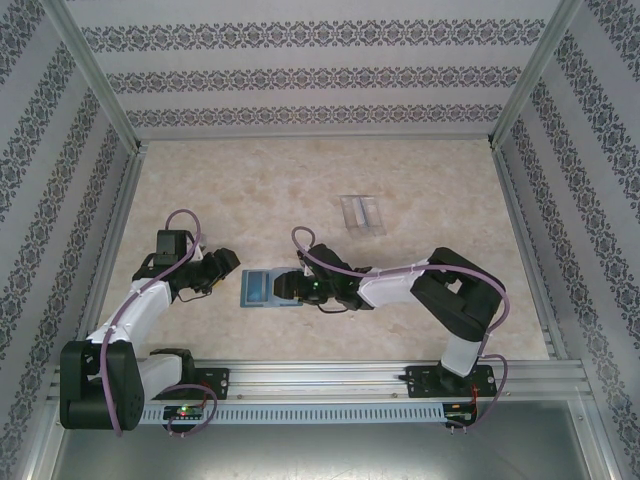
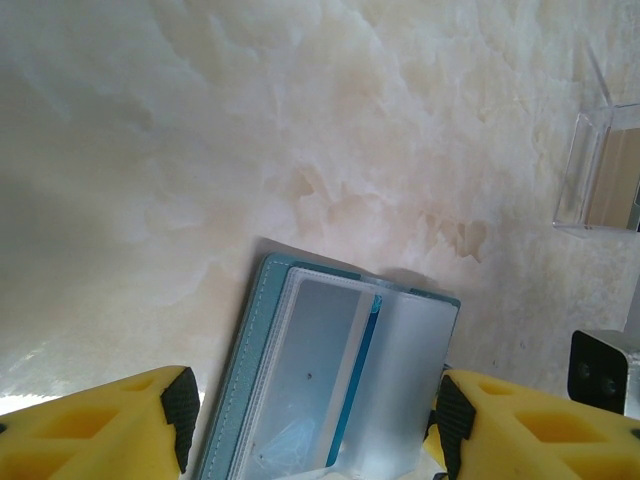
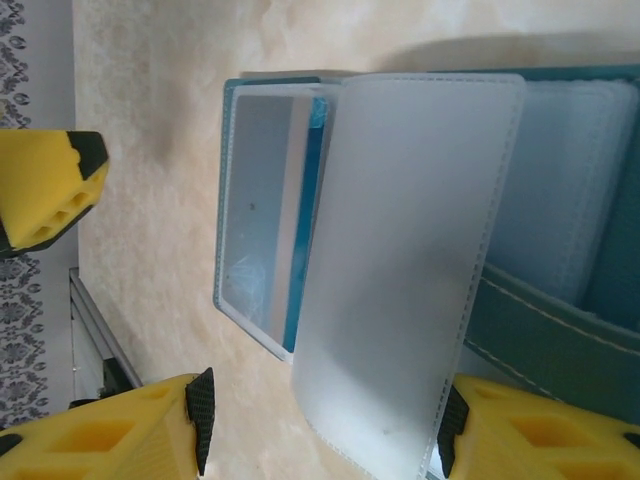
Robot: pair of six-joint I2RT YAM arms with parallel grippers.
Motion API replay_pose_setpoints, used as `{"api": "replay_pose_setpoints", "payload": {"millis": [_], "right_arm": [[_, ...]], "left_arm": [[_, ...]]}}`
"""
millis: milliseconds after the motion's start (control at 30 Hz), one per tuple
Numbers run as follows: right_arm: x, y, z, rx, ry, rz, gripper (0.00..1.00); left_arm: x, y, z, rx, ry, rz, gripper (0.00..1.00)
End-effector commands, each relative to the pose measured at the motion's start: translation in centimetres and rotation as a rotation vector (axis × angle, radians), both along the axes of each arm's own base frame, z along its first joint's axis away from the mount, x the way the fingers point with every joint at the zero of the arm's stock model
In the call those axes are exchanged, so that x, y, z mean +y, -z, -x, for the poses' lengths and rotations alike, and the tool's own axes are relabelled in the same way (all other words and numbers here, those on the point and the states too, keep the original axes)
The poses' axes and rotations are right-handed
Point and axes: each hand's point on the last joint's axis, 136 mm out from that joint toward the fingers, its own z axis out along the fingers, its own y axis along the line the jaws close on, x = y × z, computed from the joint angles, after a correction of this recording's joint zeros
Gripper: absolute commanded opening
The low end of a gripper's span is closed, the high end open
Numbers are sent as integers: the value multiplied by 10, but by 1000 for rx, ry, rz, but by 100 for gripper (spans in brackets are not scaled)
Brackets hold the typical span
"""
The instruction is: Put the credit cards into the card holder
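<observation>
Hovering at the open card holder (image 1: 262, 288) lying flat mid-frame in the top view, left gripper (image 2: 315, 432) and right gripper (image 3: 320, 430) both hang jaws apart, holding nothing — best pin one side down and lift that frosted sleeve (image 3: 400, 250) gently.

open teal card holder (image 1: 268, 288), flat on the table (image 1: 300, 190)
the card holder lies unfolded on the pale marbled table, near the front middle. inside are frosted plastic sleeves (image 3: 410, 260), and one of them partly covers a clear pocket (image 3: 235, 300). in this pocket sits a pale greyish credit card (image 3: 262, 215) with a blue edge.
</observation>
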Motion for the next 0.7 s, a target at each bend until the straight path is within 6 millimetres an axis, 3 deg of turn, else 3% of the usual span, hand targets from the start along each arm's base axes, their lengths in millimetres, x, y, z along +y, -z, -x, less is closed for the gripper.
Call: {"api": "replay_pose_setpoints", "payload": {"millis": [0, 433, 467, 500, 667], "right_arm": [[20, -24, 0, -44, -49, -75, 62], [49, -43, -8, -104, -130, -141, 62], [53, -43, -9, -108, -138, -146, 61], [56, -43, -10, -110, -143, -152, 62], [75, -42, -7, -118, -184, -165, 61]], "left_arm": [[-4, 2, 4, -1, 22, -5, 67], [6, -11, -6, -47, -10, -57, 73], [6, -14, -7, -49, -5, -65, 77], [8, -17, -7, -50, -3, -77, 100], [20, -24, -10, -64, -30, -150, 99]]}}
